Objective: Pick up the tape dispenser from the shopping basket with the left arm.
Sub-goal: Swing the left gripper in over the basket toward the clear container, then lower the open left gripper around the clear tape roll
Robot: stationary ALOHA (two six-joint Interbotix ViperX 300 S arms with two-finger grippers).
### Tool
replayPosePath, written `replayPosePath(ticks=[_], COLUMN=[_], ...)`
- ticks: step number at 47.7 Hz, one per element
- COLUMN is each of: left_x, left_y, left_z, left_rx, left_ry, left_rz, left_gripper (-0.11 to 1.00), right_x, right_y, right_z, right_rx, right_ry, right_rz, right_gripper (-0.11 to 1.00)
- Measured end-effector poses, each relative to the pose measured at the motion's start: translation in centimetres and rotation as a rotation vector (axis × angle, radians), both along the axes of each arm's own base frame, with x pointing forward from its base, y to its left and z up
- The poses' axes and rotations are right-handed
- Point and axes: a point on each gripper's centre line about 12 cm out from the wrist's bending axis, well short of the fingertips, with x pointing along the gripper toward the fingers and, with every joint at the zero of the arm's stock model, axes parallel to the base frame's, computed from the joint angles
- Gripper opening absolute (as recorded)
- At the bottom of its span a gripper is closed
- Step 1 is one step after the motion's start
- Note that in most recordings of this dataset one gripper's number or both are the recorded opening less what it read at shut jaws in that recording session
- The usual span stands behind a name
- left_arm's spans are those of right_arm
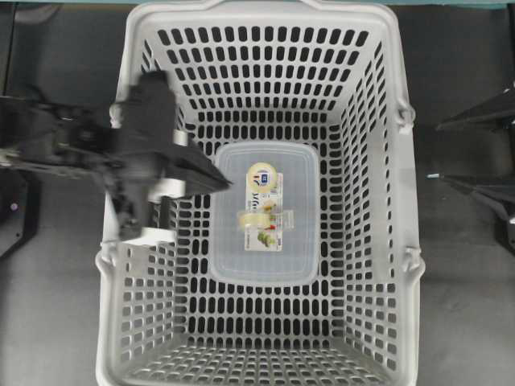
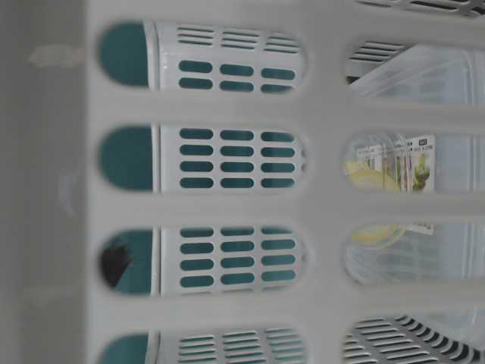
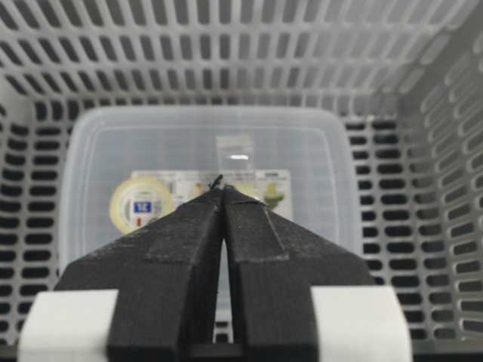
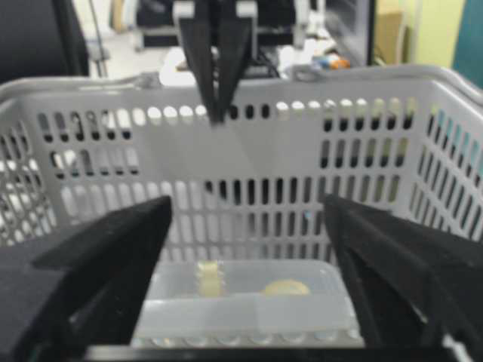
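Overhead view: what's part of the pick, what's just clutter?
Job:
- tape dispenser
- basket
- left tool, shut, over the basket

Not needed:
- clear box under the dispenser
- right tool, open, outside the basket

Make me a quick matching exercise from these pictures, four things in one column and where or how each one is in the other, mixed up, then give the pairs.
Things:
1. left gripper
2. right gripper
3. tape dispenser
4. clear plastic box

States:
A. lying on the basket floor
B. fingers together, above the basket's inside
C. resting on the clear box
D. fingers spread, outside the basket

Pairs: 1-B, 2-D, 3-C, 4-A
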Motion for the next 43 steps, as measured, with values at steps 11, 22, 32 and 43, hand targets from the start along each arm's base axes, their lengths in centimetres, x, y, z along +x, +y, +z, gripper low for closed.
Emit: replayPosePath(ticks=[11,22,32,43], left_x=[3.4,6.1,7.4,7.7], left_y=[-0.4,-1.9,-1.8,-1.9], left_z=[-2.5,-6.0,-9.4,-10.6], left_rx=[0.01,0.031,0.03,0.033], left_ry=[0.204,0.397,0.488,0.512], left_rz=[0.001,-0.03,-0.017,-0.019], left_gripper=[0.66,0.88,0.89,0.88], right_x=[-0.3,-0.6,-0.7,-0.7], right_y=[0.0,0.0,0.1,0.3], right_z=[0.2,0.5,0.5,0.5], right_rx=[-0.002,0.0,0.0,0.0], right_ry=[-0.005,-0.018,-0.021,-0.021], right_rz=[0.0,0.0,0.005,0.016], right_gripper=[0.75,0.75,0.75,0.75])
